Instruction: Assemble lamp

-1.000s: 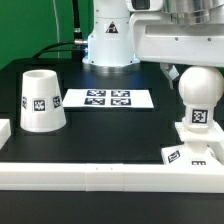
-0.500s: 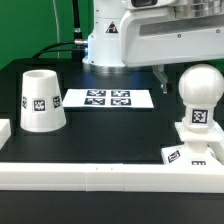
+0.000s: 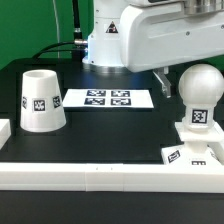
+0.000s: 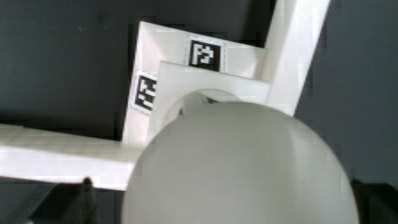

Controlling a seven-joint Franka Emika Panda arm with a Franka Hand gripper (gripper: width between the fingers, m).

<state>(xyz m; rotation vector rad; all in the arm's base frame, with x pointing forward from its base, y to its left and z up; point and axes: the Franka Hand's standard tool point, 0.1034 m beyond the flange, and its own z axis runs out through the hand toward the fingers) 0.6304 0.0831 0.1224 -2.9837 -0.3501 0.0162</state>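
The rounded white bulb [image 3: 200,95] stands upright on the flat square base [image 3: 190,152] at the exterior view's right, by the front rail. In the wrist view the bulb [image 4: 222,150] fills the lower middle of the picture, with the tagged base [image 4: 187,65] under it. My gripper [image 4: 222,200] is above the bulb, its dark fingertips [image 4: 68,195] apart on either side of it, open and holding nothing. The tapered shade [image 3: 42,100] stands alone at the exterior view's left.
The marker board [image 3: 108,99] lies flat at the back middle, in front of the arm's base [image 3: 108,45]. A long white rail [image 3: 100,175] runs along the front edge, and a short piece of rail [image 3: 4,130] sits at the left.
The arm's hand has turned but otherwise hardly moved. The bulb, base and shade have not moved.
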